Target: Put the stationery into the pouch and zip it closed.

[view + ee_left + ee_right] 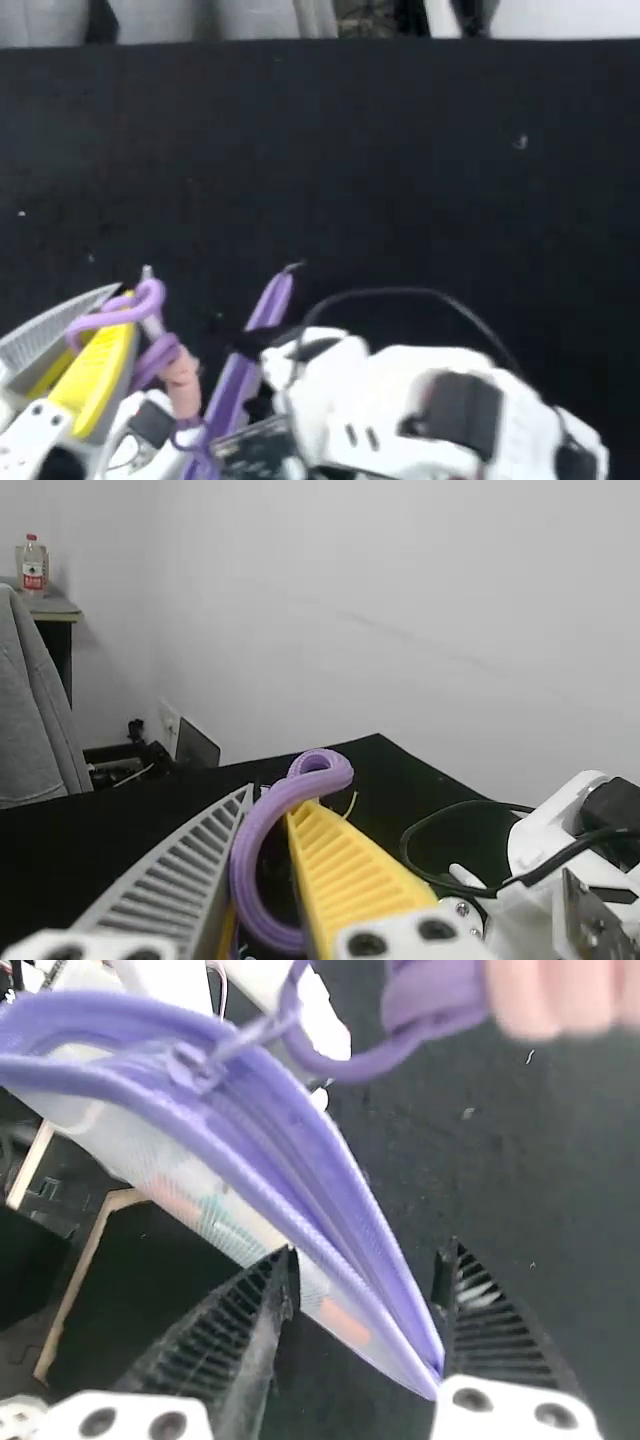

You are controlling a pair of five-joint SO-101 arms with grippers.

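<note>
Now, strap (322,768) (purple) in left gripper (270,802)

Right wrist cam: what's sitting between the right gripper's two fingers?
The purple pouch: its zippered end sits inside the open right gripper, between both fingers, as the right wrist view shows.

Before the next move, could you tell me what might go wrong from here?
The left gripper holds the pouch by its purple loop, so it may swing or slip free. The right gripper stands open astride the pouch's end, nearer one side; closing could pinch the zip edge off-centre or miss it.
</note>
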